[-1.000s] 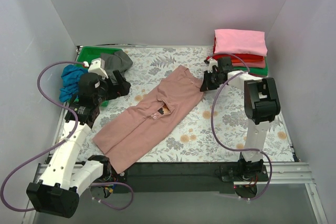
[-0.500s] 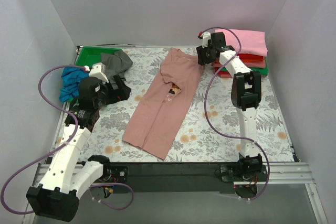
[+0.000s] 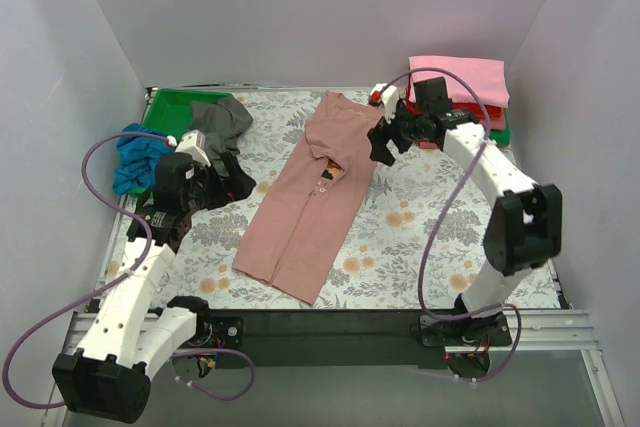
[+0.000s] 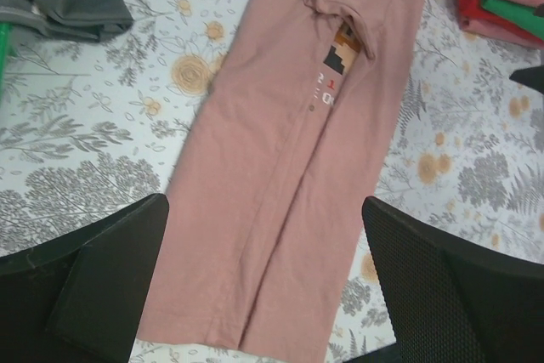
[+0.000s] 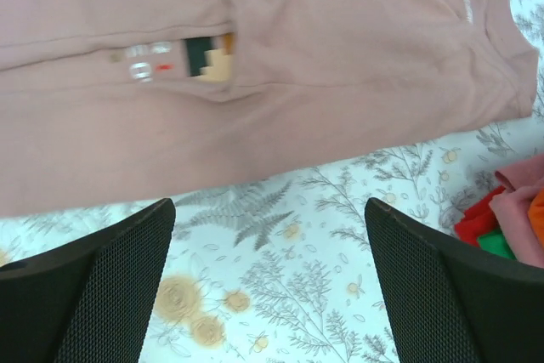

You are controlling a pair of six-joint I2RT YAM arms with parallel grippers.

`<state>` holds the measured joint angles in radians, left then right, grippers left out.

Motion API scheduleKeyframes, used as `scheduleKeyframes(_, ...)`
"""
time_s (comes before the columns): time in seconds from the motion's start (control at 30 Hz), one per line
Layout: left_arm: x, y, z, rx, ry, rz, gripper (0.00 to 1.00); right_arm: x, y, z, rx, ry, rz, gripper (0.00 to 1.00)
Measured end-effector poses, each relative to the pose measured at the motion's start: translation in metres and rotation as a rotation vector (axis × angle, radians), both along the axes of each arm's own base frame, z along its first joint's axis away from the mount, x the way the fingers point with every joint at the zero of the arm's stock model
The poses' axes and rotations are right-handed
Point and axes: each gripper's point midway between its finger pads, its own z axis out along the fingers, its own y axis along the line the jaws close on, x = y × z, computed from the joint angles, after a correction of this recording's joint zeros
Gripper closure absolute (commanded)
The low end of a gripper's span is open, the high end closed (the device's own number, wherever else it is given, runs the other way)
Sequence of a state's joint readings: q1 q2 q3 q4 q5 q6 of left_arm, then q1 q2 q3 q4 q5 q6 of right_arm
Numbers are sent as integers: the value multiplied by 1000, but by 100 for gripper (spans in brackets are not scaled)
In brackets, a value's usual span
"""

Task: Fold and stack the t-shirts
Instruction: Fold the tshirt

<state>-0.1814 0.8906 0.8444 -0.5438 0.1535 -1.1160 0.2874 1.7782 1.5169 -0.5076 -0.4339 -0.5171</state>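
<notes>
Dusty-pink t-shirt (image 3: 318, 190) lies on the floral-covered desk (image 3: 430, 237), folded lengthwise into a long strip running diagonally from far centre to near left, with its small pixel graphic (image 4: 340, 50) showing at a crease near the collar end. Left gripper (image 3: 232, 177) hovers just left of the strip's middle, jaws apart and holding nothing; its wrist view shows both fingers (image 4: 102, 278) spread above the lower half of the shirt. Right gripper (image 3: 383, 143) hangs above the strip's far right edge, jaws likewise apart and empty, clear of the cloth. Stack of folded t-shirts (image 3: 458, 79) sits in the far right corner, pink on top with red and green beneath, close behind the right arm. Green tray (image 3: 172, 105) occupies the far left corner; a grey t-shirt (image 3: 222, 117) is heaped over its right end, and a crumpled blue t-shirt (image 3: 135, 152) lies at the desk's left edge, partly crossed by the left arm's cable
</notes>
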Motion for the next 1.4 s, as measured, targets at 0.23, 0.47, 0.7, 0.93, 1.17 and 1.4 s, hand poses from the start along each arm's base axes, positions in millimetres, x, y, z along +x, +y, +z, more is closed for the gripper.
scheduleKeyframes(0.23, -26, -22, 6, -128, 60, -82, 4, -134, 14, 5, 46, -83, 335, 1)
scheduleKeyframes(0.47, -64, -30, -28, -206, 263, -93, 6, -228, 34, -34, 117, -2, 645, 3)
scheduleKeyframes(0.7, -91, -29, -30, -242, 273, -84, 6, -290, 69, -55, 11, -51, 961, 17)
scheduleKeyframes(0.93, -103, -20, -55, -223, 376, -10, 6, -332, 101, -98, -237, -92, 1199, 24)
scheduleKeyframes(1.17, -108, 1, -61, -161, 397, 115, 7, -352, 128, -116, -371, -170, 1306, 36)
scheduleKeyframes(1.4, -107, 8, -45, -156, 328, 148, 7, -350, 157, -133, -471, -217, 1308, 43)
